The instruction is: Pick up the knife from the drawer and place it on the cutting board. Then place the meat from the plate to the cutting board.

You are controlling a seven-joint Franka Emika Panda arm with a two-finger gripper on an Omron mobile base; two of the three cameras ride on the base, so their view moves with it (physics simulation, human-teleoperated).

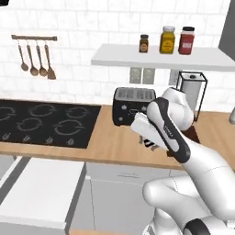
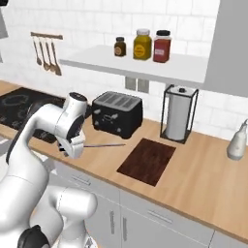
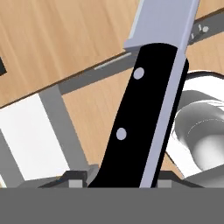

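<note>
Here the hand point(image 2: 76, 145) is clamped on the knife point(image 2: 104, 145) — blade jutting toward the cutting board point(image 2: 147, 161), just short of it.

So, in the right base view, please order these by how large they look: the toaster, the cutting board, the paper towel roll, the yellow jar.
1. toaster
2. cutting board
3. paper towel roll
4. yellow jar

Board and toaster look nearly alike, so that order is unsure; the jar stands farther back.

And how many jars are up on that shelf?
3, side by side on the white shelf: a small brown jar on the left, a yellow jar in the middle, a red jar on the right. None seems hidden.
</note>
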